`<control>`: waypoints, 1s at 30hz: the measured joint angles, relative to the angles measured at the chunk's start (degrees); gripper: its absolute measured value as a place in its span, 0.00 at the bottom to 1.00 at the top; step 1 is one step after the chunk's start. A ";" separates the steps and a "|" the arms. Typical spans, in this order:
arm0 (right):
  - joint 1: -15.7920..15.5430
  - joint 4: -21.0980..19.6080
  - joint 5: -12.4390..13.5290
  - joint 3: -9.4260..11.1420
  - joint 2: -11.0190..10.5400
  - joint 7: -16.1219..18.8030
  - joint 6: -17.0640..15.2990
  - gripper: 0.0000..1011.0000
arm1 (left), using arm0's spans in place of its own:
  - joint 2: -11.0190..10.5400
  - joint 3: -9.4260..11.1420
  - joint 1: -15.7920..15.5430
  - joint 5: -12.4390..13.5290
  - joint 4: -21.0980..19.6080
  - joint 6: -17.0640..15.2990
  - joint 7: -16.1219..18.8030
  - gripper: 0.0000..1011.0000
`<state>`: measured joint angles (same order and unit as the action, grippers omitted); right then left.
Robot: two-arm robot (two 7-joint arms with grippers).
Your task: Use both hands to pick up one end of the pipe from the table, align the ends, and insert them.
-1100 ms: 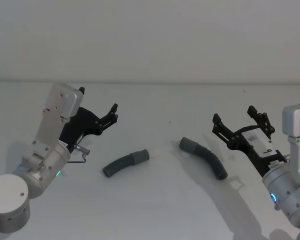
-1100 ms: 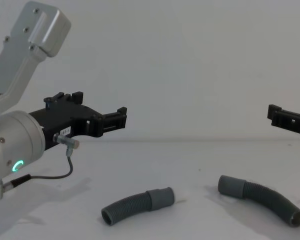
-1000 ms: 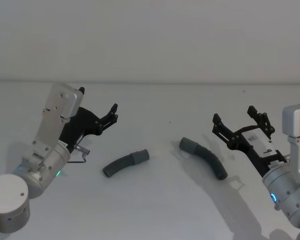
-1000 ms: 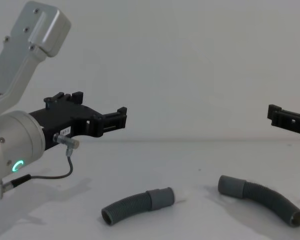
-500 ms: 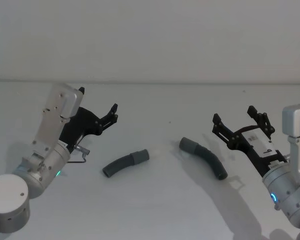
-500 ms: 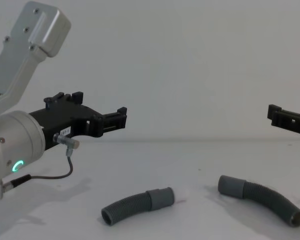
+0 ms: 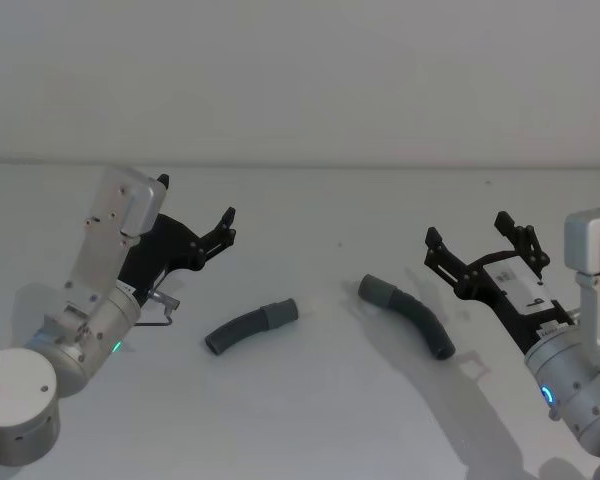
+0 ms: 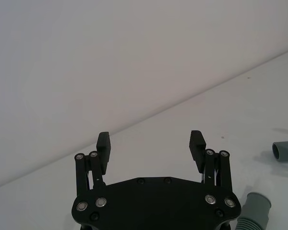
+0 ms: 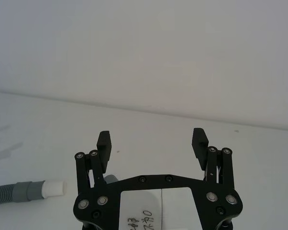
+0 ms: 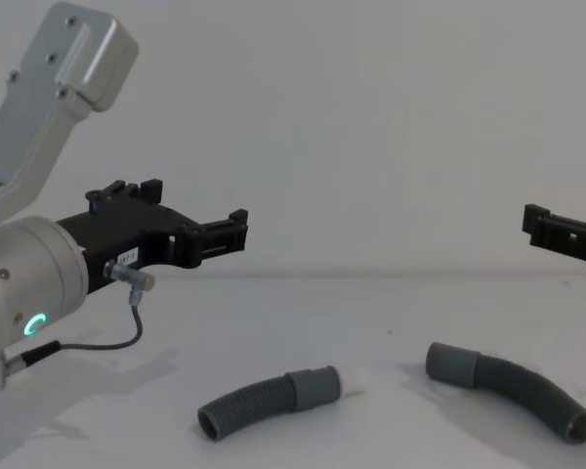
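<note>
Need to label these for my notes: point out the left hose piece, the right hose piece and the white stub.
left hose piece (image 7: 242, 330): head view, ribbed middle.
right hose piece (image 7: 417, 317): head view, ribbed middle.
white stub (image 9: 54, 188): right wrist view, its side.

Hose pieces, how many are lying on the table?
2. The shorter hose piece lies left of centre on the table, near the left gripper; the longer hose piece lies to its right, near the right gripper.
</note>
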<state>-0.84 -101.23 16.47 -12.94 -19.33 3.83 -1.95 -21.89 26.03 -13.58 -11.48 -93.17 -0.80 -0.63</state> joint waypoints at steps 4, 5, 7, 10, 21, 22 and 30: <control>0.00 0.00 0.00 0.00 0.00 0.00 0.00 0.99 | 0.00 0.00 0.00 0.00 0.00 0.00 0.00 0.99; 0.00 0.00 0.00 0.00 0.00 0.00 0.00 0.99 | 0.00 0.00 0.00 0.00 0.00 0.00 0.00 0.99; 0.00 0.00 0.00 0.00 0.00 0.00 0.00 0.99 | 0.00 0.00 0.00 0.00 0.00 0.00 0.00 0.99; 0.00 0.00 0.00 0.00 0.00 0.00 0.00 0.99 | 0.00 0.00 0.00 0.00 0.00 0.00 0.00 0.99; 0.00 0.00 0.00 0.00 0.00 0.00 0.00 0.99 | 0.00 0.00 0.00 0.00 0.00 0.00 0.00 0.99; 0.00 0.00 0.00 0.00 0.00 0.00 0.00 0.99 | 0.00 0.00 0.00 0.00 0.00 0.00 0.00 0.99; 0.00 0.00 0.00 0.00 0.00 0.00 0.00 0.99 | 0.00 0.00 0.00 0.00 0.00 0.00 0.00 0.99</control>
<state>-0.84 -101.23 16.46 -12.94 -19.33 3.83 -1.95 -21.89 26.03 -13.59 -11.48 -93.17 -0.80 -0.63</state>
